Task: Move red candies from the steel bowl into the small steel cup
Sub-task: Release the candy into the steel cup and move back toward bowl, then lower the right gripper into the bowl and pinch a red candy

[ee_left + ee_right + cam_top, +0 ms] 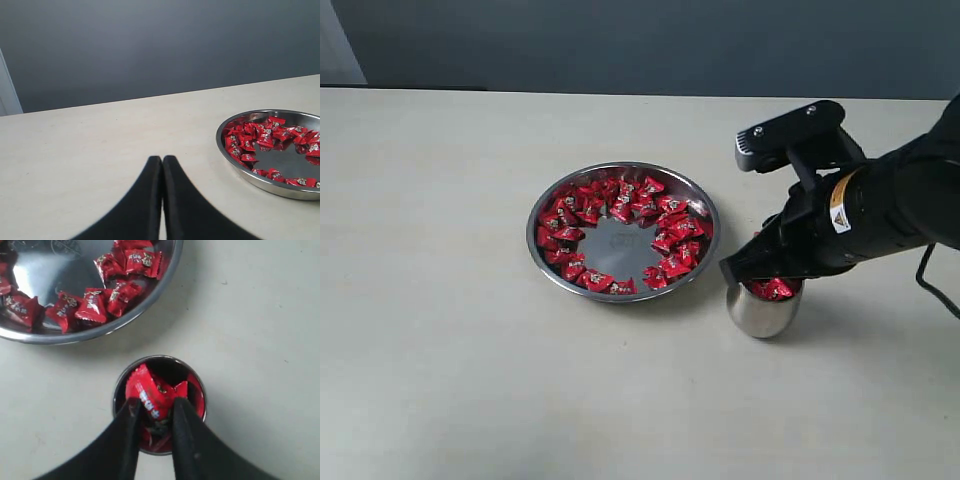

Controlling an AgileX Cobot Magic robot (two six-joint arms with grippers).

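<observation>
The steel bowl [620, 248] sits mid-table, with red candies [620, 200] ringed round its bare mirror bottom. To its right stands the small steel cup [763, 315], which holds red candies. My right gripper [155, 405] hangs right over the cup's mouth [159, 358], shut on a red candy [146, 390] pinched between its two black fingertips. More red wrappers show inside the cup beneath it. My left gripper [162, 159] is shut with nothing in it, well above bare table left of the bowl [250, 176]. It does not show in the exterior view.
The pale table runs back to a dark grey wall. In the exterior view the right arm's black body [880, 210] reaches in from the right edge, and a cable [932, 280] hangs behind it. The bowl's near rim [165, 275] lies a short gap from the cup.
</observation>
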